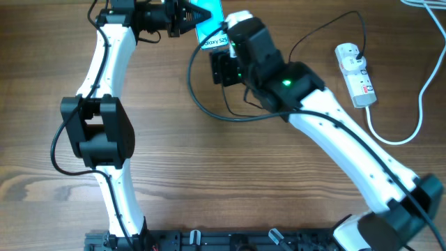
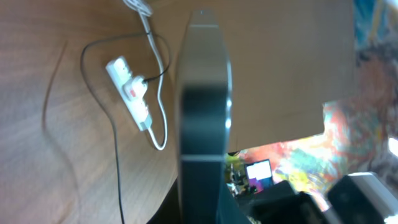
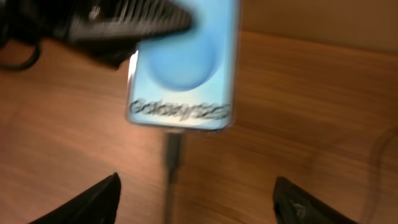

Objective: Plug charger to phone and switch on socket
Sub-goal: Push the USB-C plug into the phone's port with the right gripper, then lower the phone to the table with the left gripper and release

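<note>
Clamps the left end effector (image 1: 182,15) on the phone (image 3: 183,62), holding it raised above the counter (image 1: 209,181) so its port edge is exposed. Spreads the right end effector (image 3: 196,188) just below the phone, apart and empty, with the charger tip (image 3: 173,155) at the port, seemingly seated. Leaves the socket (image 1: 355,73) well apart from the phone, its switch likely the next target.

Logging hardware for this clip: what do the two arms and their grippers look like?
The left arm and right arm match: white tubular links, bulky black joint housings, thin black cables alongside. A green light glows on the right arm's black housing. The left gripper and right gripper are black; the left's fingers look ribbed.
</note>
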You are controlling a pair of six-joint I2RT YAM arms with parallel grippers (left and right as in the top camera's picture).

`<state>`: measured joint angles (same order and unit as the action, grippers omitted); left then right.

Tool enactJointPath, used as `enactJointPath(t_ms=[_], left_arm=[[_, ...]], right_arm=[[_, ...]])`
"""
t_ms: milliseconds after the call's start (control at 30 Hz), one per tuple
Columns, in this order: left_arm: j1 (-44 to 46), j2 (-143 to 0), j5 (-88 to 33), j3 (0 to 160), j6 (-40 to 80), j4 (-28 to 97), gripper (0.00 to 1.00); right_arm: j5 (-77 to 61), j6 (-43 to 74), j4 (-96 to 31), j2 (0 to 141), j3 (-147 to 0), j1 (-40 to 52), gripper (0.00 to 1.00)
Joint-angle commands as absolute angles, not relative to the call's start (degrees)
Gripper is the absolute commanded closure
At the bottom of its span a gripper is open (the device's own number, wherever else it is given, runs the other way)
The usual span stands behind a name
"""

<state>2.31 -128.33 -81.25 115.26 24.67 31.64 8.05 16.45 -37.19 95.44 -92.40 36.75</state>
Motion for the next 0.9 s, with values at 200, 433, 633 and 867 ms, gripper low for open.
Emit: enactJointPath(t_ms=[200,433,633,867], left_arm=[[9.04,-127.26,-57.67,114.32,7.66,53.82,0.96],[13.50,-134.41,-52.86,114.32,6.35,57.25,0.96],[16.62,-139.02,-52.84,114.32,4.27,57.23,0.96],[18.96,-144.05,-49.41,114.32,5.56,55.31,0.96]], right_arm=[[14.33,24.25,-45.89,91.07,-93.97,25.98,0.17],[12.73,27.42,-52.95,91.05,-93.95,15.29,0.12],[11.94,27.38,-56.66,91.07,-93.95,10.11,0.12],[11.92,27.40,-58.06,91.07,-93.95,9.82,0.12]])
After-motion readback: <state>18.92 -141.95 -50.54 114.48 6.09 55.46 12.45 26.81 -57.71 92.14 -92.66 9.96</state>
